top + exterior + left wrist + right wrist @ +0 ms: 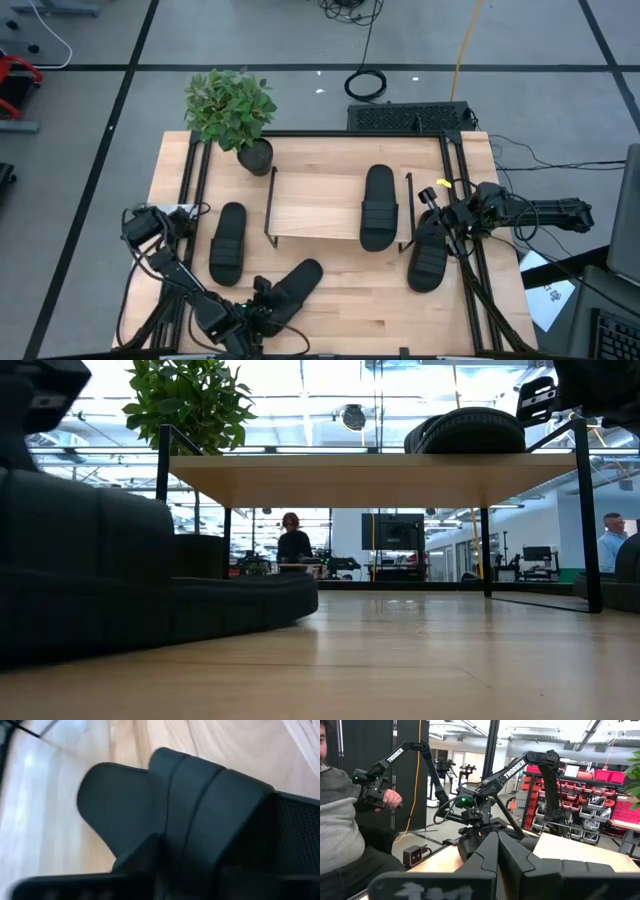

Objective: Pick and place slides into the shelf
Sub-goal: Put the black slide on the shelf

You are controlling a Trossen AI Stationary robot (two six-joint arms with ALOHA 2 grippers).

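Your left gripper (262, 312) is clamping the ribbed strap of the angled black slide sandal (292, 290), ready for lifting onto the light-wood shelf (318, 208). Right gripper (440, 215) waits, fingers together.

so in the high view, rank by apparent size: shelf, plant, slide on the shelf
1. shelf, clearly the largest.
2. plant, foliage plus pot.
3. slide on the shelf, smallest.
The plant stands taller, so nearer the overhead camera; its lead over the slide may be overstated.
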